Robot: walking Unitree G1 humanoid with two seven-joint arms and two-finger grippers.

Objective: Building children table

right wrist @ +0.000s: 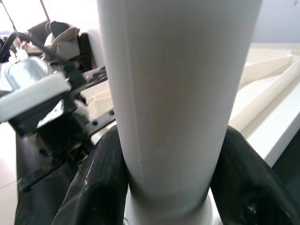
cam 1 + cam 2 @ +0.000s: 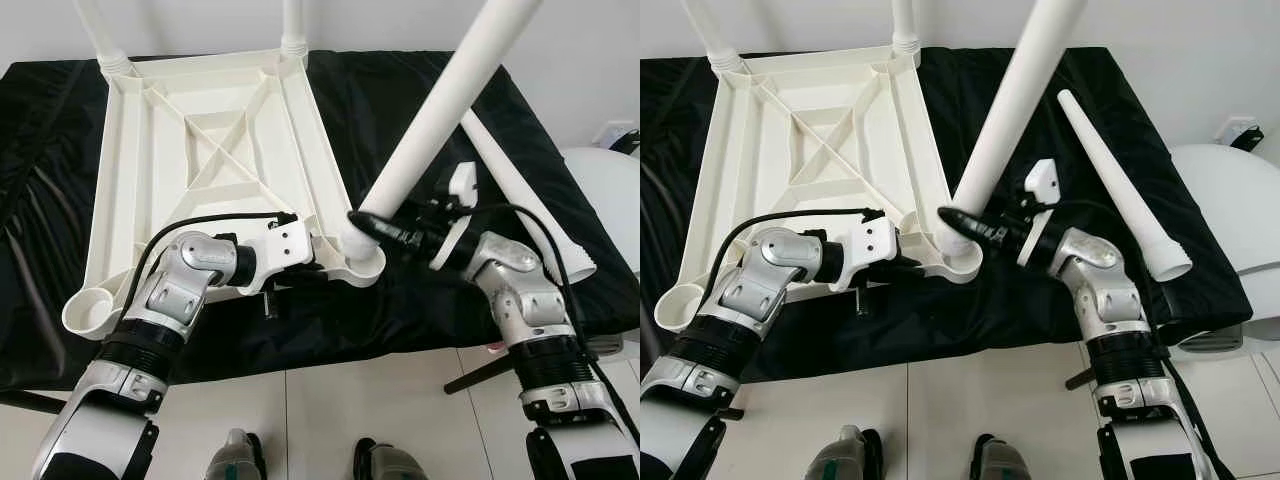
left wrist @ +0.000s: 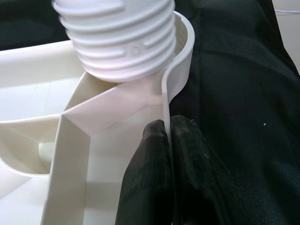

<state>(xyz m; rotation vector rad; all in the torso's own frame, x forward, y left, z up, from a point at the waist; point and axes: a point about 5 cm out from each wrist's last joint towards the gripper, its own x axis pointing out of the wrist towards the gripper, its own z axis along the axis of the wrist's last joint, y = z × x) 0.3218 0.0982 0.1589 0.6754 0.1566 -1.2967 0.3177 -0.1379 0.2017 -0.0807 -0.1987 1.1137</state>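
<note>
The robot's feet stand on the tiled floor below the black-draped bench. On the drape lies the upturned white table top, two legs already standing at its far corners. The left end effector is pinched on the table top's near rim; the left wrist view shows its fingers either side of that thin wall, and the leg's ribbed thread above the corner socket. The right end effector is clamped around the slanting table leg, whose base meets that socket. A spare leg lies on the drape just beyond the right arm.
</note>
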